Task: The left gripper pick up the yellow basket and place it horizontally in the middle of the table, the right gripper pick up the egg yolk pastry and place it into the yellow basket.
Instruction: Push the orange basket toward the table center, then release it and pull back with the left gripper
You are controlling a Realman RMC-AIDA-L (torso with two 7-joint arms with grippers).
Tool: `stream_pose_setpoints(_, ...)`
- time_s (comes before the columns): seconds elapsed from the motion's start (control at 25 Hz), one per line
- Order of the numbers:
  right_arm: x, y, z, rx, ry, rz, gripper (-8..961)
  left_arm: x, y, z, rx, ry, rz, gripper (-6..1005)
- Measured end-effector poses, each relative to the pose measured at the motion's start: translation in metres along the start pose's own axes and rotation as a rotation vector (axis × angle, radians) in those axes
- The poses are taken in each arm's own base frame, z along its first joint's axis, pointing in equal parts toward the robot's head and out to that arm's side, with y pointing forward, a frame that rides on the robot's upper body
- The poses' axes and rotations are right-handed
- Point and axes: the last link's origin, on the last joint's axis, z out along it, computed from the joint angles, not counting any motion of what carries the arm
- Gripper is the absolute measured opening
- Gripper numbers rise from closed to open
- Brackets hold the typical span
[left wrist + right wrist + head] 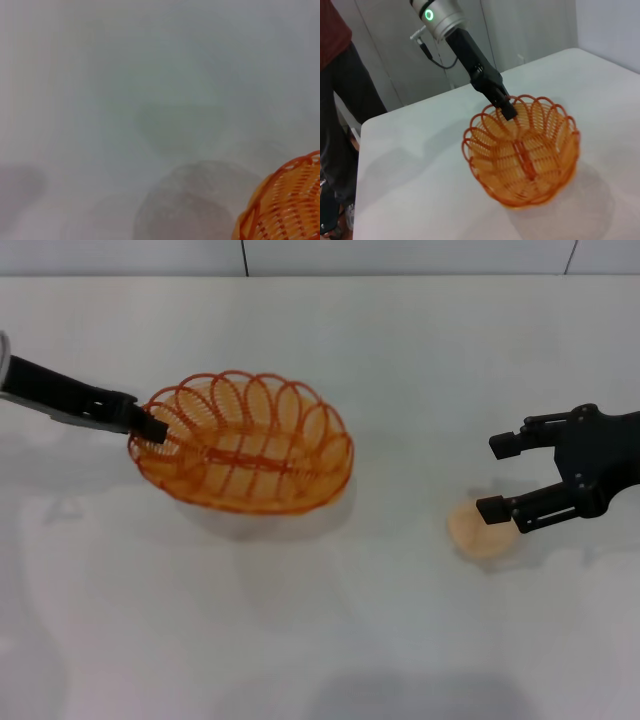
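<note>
The yellow basket was pinched by its rim loops in the left gripper, tilted and seemingly off the table, so I'd say level it and lower it gently mid-table before letting go. Left arm reached in low from the side. The right gripper hovered, fingers apart, with the egg yolk pastry just under its nearer fingertip.
</note>
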Motion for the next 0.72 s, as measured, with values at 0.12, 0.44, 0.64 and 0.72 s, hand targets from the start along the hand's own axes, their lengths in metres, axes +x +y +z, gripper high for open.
stream_pose_setpoints(0.12,-0.001,0.000,0.000,-0.001,-0.005,-0.001,871,0.002,0.002,0.002,-0.008,0.015,-0.056,85)
stream_pose_setpoints(0.44,-0.002,0.001,-0.001,-0.009,-0.010,-0.003,871,0.000,0.013,0.017,-0.070,0.038,-0.167,89)
stream_pose_setpoints(0.64,-0.002,0.002,-0.001,-0.017,-0.009,-0.010,871,-0.005,0.019,0.028,-0.100,0.021,-0.203,91)
stream_pose_setpoints(0.72,-0.003,0.003,-0.002,-0.018,-0.009,-0.013,871,-0.008,0.020,0.033,-0.109,0.006,-0.216,92)
